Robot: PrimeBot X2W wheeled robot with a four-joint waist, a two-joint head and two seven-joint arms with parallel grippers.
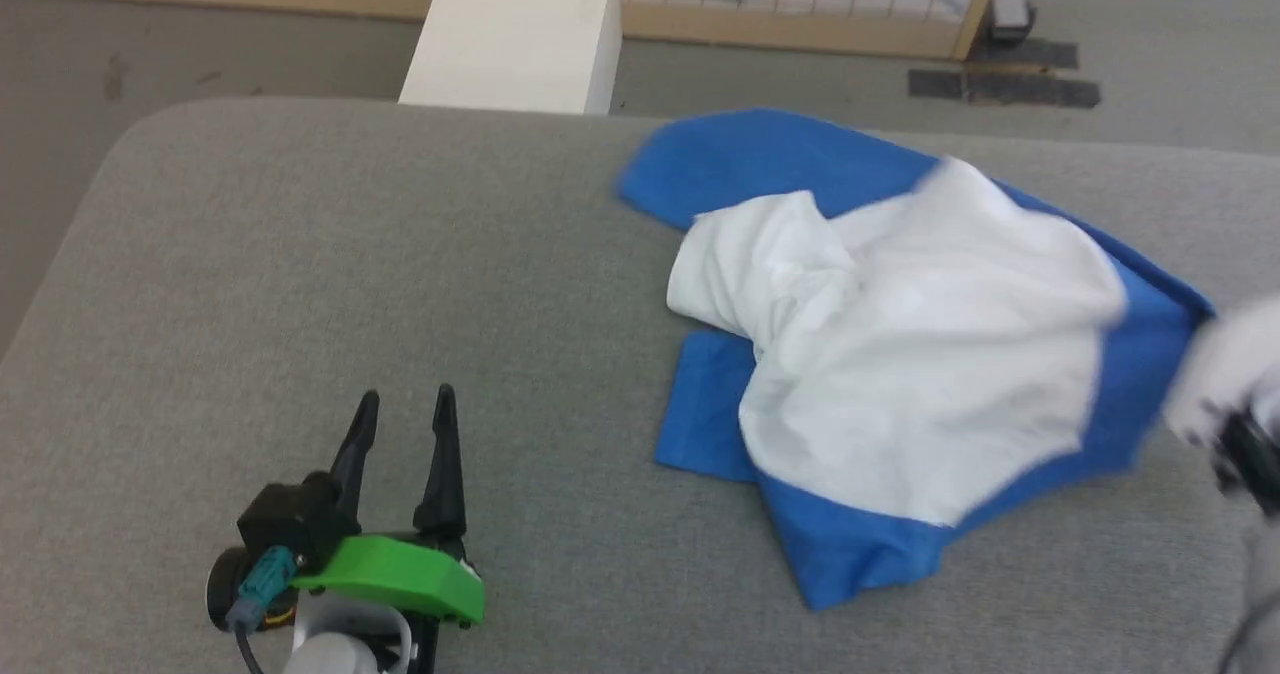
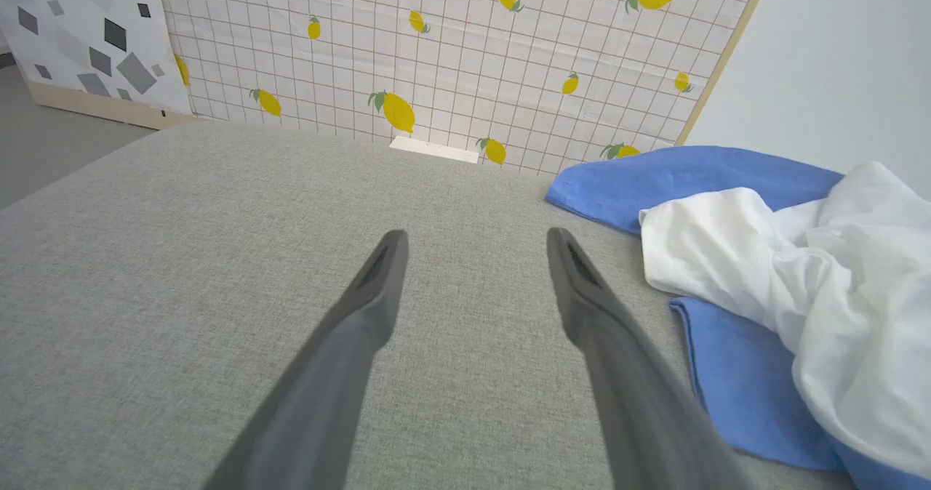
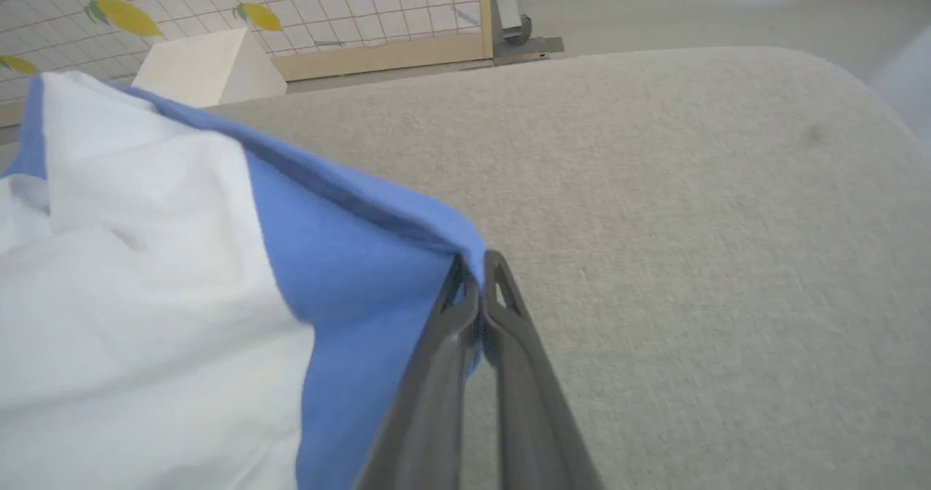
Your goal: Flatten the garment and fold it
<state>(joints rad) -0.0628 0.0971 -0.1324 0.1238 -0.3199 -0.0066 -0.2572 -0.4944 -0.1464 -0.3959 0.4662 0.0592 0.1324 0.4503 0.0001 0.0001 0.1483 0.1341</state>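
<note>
The garment (image 1: 920, 354) lies crumpled on the right half of the grey table (image 1: 400, 254), its white body bunched over blue sleeves and edges. My left gripper (image 1: 405, 409) is held open above the table at the lower left, well apart from the cloth; in the left wrist view its fingers (image 2: 378, 286) stand wide over bare table with the garment (image 2: 764, 257) to their right. My right gripper (image 3: 476, 264) is shut on the garment's blue edge (image 3: 364, 257), pinching a fold at its right side. In the head view the right arm (image 1: 1235, 394) is a blurred pale shape at the right edge.
A white block (image 1: 520, 29) stands on the floor behind the table's far edge, in front of a lemon-patterned grid panel (image 2: 451, 61). Grey floor surrounds the table. The table's rounded right corner (image 3: 836, 90) lies beyond my right gripper.
</note>
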